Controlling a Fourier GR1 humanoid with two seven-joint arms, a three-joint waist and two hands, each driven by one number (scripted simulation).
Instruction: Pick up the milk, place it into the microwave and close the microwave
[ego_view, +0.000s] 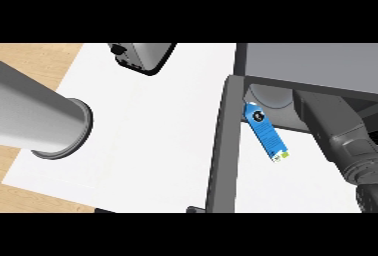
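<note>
Placement looks to be the step in hand: the milk (266, 132) is at the mouth of the microwave (310, 65) but not plainly inside, and the door (224, 160) stands wide open.

Nearest, a large grey cylinder stands at the view's left side on the counter (148, 150); the left hand does not show. The door runs edge-on from the lower edge up to the microwave's left front corner. To its right the right arm enters from the lower right corner. The right hand (322, 116) reaches into the opening, its far end under the microwave's top. How far that hand is open I cannot tell.

The milk, a blue carton, is tilted between door and hand. Its top end points toward the round plate (275, 97) inside, and its bottom end shows against the counter in front. A strip of background separates milk and hand, so I see no contact. Whether the milk rests on anything is unclear.

Next, I judge, the milk must go fully in and settle on the plate. The arm must then clear the opening before the door can swing shut.

Farthest, a small appliance (140, 55) sits at the counter's back.
</note>
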